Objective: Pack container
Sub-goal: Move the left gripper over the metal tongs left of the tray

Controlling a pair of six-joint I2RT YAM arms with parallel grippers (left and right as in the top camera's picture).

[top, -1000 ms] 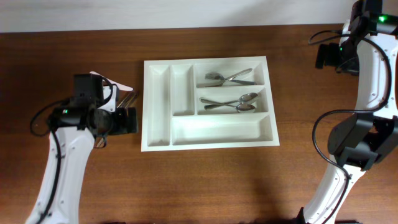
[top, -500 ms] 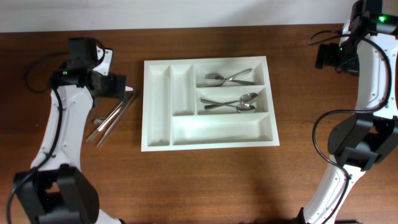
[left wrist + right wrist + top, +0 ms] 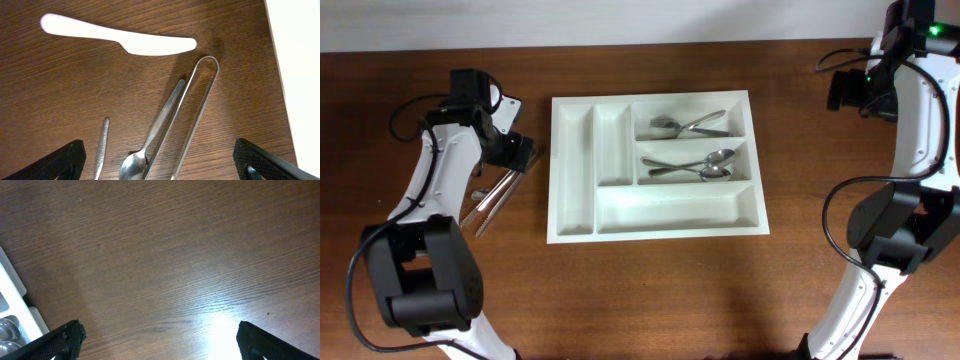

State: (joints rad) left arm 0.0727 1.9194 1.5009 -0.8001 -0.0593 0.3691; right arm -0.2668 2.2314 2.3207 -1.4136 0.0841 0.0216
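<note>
Change: against half a second ago, the left gripper sits a little lower and nearer the tray; the tray, its contents and the right arm are as they were.
Left gripper: fingers spread wide, holding nothing, over loose cutlery on the table.
Knife: ahead of the left fingers; smooth white plastic with a rounded blade, lying flat.
Handle: by the left finger; thin metal, its other end out of view.
Spoon: between the fingers; polished metal, bowl toward the gripper.
Tongs: just beside the spoon; a narrow loop of bright metal, its closed end pointing away.
Tray: right of the left gripper; white plastic, rectangular, five compartments.
Forks: metal, in the upper short compartment.
Spoons: metal, in the short compartment below.
Right gripper: fingers spread and empty over bare wood grain, right of the tray's corner.
</note>
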